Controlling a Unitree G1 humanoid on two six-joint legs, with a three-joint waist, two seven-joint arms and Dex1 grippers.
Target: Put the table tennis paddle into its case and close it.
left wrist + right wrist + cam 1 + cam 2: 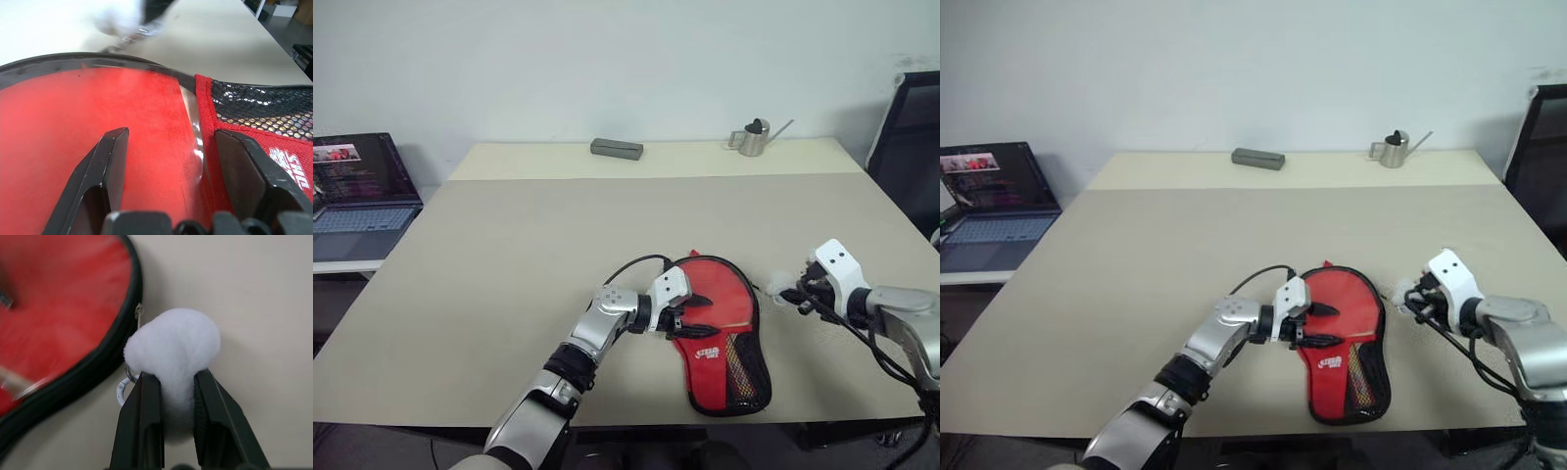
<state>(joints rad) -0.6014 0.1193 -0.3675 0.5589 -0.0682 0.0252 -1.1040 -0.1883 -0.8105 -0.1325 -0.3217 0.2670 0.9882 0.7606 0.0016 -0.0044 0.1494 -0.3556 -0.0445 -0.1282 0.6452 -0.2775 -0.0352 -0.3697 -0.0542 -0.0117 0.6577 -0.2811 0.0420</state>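
The left gripper lay spread open on the red case; the paddle seemed inside. Beside the case, the right gripper pinched the white pom-pom.

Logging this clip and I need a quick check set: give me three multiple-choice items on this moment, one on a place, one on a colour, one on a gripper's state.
1. Where does the case lie?
A. near the table's front edge
B. at the far edge beside the watering can
C. on the laptop

2. What colour is the pom-pom?
A. black
B. white
C. red

3. What is the right gripper doing?
A. hanging open over bare table
B. shut on the case's mesh
C. shut on the pom-pom

Key: 1 A, the case sits close to the table front edge, under the left gripper. 2 B, the right wrist view shows a white fluffy ball. 3 C, both black fingers press into the pom-pom's sides.
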